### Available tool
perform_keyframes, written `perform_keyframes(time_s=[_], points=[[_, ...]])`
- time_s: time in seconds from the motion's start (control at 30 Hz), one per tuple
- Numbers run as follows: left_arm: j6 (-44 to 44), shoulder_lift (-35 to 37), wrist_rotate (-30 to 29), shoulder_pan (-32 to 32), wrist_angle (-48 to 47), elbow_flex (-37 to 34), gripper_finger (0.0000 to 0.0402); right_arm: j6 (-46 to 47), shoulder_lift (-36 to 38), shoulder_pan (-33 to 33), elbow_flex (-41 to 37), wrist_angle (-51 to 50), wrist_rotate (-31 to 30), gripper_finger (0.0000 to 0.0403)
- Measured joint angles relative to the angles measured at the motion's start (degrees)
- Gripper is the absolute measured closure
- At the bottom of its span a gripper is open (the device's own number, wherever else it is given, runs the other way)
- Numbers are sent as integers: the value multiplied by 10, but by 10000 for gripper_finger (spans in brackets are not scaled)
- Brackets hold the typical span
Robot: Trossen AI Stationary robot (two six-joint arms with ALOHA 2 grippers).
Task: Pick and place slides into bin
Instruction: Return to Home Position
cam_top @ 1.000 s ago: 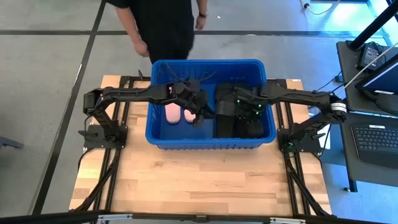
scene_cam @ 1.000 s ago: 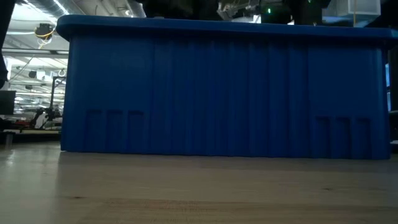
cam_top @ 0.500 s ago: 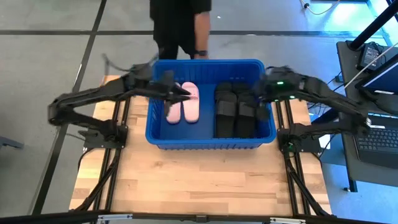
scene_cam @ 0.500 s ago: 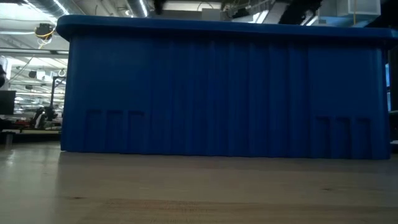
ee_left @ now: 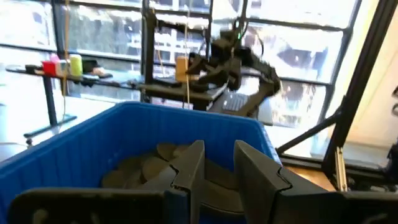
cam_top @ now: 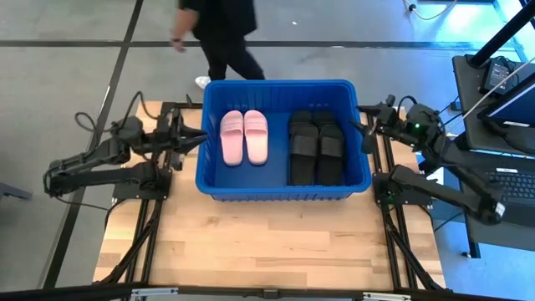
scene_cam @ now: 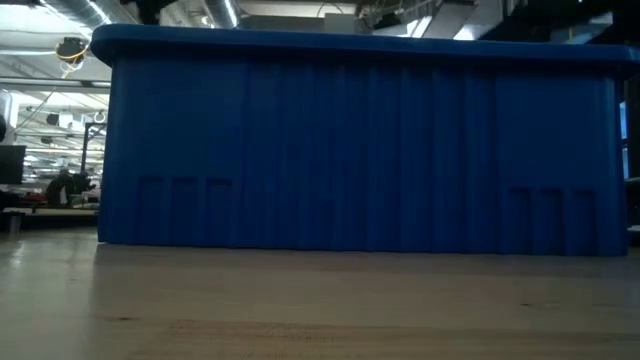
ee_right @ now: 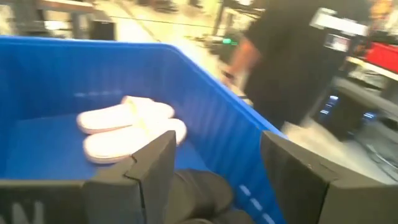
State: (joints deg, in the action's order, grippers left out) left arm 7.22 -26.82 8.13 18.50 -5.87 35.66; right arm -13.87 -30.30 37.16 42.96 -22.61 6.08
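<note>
The blue bin [cam_top: 284, 186] stands at the table's far middle; its near wall fills the low view [scene_cam: 360, 150]. Inside, the pale pink pair of slides [cam_top: 244, 138] lies flat on the floor in the left half, and the black slides [cam_top: 316, 150] lie close together in the right half. My left gripper [cam_top: 194, 138] is open and empty just outside the bin's left wall, pointing at it [ee_left: 217, 168]. My right gripper [cam_top: 361, 132] is open and empty just outside the right wall [ee_right: 217, 168]. Its wrist view shows the pink pair [ee_right: 124, 127].
A person in dark clothes [cam_top: 219, 38] walks on the floor behind the table's far edge, and also shows in the right wrist view [ee_right: 292, 62]. Bare wooden tabletop [cam_top: 267, 242] lies in front of the bin. A desk with a keyboard [cam_top: 506, 184] stands to the right.
Both grippers have pulled up and out of the bin. The left has gone toward the table's left edge and the right toward its right edge. The pink and black slides stay lying in the bin. The person behind the table has moved.
</note>
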Motion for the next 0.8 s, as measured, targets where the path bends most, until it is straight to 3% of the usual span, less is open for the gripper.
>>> perform_keyframes(time_s=[0.27, 0.5, 0.8], points=[[3, 128, -11, 0, 0, -105, 319, 10, 43, 98, -123, 110, 22, 169], [26, 201, -31, 0, 0, -175, 319, 58, 46, 185, -206, 205, 114, 169], [29, 268, -77, 0, -1, -234, 319, 87, 46, 291, -245, 237, 207, 169]])
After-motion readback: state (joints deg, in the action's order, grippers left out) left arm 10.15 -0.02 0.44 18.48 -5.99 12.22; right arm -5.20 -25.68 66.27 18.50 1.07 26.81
